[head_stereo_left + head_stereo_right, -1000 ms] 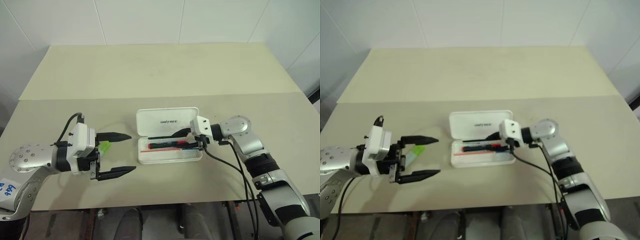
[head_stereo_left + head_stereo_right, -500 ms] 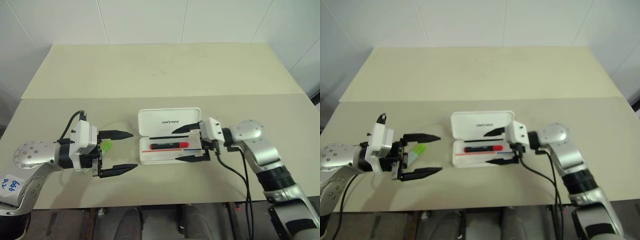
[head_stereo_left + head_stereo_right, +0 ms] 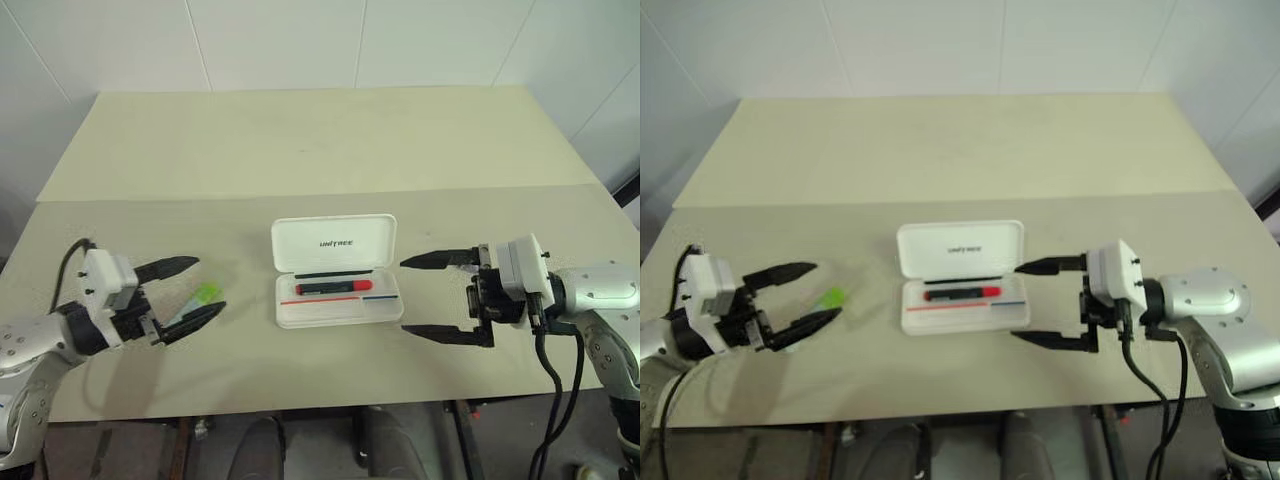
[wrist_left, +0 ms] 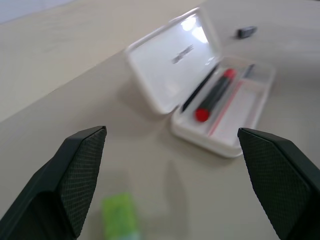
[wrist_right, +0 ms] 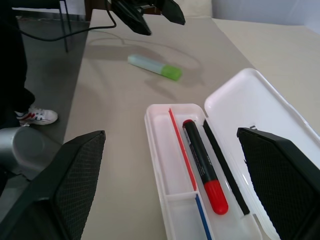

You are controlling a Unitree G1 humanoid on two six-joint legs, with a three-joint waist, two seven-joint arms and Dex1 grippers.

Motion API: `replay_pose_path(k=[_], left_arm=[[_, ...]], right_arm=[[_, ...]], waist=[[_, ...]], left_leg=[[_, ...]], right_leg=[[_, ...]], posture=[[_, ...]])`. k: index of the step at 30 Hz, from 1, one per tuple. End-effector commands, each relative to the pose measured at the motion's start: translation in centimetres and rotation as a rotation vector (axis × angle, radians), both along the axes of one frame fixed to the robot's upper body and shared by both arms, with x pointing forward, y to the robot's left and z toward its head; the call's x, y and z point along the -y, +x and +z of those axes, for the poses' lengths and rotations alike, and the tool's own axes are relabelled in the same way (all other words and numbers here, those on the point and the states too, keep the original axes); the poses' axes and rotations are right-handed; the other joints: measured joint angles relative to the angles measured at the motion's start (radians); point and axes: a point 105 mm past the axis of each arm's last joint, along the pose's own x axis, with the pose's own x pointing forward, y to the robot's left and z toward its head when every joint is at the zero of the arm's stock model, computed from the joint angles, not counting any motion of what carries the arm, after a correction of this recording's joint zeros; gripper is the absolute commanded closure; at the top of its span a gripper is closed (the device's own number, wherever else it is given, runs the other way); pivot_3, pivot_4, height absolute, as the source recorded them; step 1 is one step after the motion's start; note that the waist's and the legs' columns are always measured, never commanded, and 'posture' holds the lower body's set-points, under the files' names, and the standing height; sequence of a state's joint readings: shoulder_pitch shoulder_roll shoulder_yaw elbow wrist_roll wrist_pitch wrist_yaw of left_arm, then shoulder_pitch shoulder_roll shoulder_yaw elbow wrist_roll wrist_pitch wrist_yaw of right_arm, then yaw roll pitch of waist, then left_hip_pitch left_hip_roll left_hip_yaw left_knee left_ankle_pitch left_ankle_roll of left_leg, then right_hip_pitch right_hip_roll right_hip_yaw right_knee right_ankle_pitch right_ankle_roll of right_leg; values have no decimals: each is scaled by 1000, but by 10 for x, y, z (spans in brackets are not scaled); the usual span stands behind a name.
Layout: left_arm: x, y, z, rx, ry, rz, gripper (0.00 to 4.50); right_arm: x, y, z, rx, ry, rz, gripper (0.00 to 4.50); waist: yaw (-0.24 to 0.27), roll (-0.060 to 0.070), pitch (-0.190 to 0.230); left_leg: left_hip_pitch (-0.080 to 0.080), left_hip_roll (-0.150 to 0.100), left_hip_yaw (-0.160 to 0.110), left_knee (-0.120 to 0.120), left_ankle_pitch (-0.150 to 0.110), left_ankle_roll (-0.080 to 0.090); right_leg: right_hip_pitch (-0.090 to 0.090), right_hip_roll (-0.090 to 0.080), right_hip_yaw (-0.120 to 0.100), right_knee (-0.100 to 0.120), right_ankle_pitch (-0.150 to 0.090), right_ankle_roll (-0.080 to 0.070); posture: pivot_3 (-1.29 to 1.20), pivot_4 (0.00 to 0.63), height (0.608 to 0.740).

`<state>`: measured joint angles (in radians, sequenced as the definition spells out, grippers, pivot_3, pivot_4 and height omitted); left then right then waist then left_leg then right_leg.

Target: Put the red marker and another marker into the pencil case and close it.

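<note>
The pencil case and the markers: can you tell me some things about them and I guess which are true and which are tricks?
1. The pencil case is open. True.
2. The red marker lies on the table outside the case. False: it lies inside the case.
3. The green marker is in the case. False: it lies on the table by the left gripper.
4. The right gripper is open and holds nothing. True.

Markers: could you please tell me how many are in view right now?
2. The red marker lies inside the open pencil case; the green marker lies on the table, between the left gripper's open fingers.
</note>
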<state>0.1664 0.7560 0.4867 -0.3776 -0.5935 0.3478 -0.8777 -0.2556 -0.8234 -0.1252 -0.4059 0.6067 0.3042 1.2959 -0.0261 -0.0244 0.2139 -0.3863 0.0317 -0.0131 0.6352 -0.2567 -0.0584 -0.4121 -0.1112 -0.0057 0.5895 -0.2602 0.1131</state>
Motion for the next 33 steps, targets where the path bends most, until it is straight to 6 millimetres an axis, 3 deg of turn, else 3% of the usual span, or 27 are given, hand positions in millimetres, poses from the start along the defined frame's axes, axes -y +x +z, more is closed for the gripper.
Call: replay_pose_path(k=[1, 12, 26, 29, 33], left_arm=[[-12, -6, -3, 17, 23, 52, 0], [-31, -8, -39, -63, 45, 142, 0], [-23, -1, -76, -169, 17, 218, 0], [-25, 1, -80, -179, 9, 253, 617], [-28, 4, -83, -180, 20, 284, 2024]], right_arm=[[-8, -13, 11, 66, -24, 90, 38], [-25, -15, 15, 34, 15, 184, 38], [-32, -13, 11, 59, 5, 186, 38], [-28, -12, 10, 56, -2, 168, 0], [-26, -11, 9, 56, -4, 155, 0]], waist=[[1, 0, 0], [1, -1, 0], [1, -2, -1], [1, -2, -1], [1, -2, -1]], left_leg=[[0, 0, 0, 0, 0, 0], [0, 0, 0, 0, 0, 0], [0, 0, 0, -2, 0, 0], [0, 0, 0, -2, 0, 0], [0, 0, 0, -2, 0, 0]], right_leg=[[0, 0, 0, 0, 0, 0], [0, 0, 0, -1, 0, 0], [-1, 0, 0, -1, 0, 0], [-1, 0, 0, -1, 0, 0], [0, 0, 0, -1, 0, 0]], posture=[[0, 150, 740], [0, 150, 740], [0, 150, 740], [0, 150, 740], [0, 150, 740]])
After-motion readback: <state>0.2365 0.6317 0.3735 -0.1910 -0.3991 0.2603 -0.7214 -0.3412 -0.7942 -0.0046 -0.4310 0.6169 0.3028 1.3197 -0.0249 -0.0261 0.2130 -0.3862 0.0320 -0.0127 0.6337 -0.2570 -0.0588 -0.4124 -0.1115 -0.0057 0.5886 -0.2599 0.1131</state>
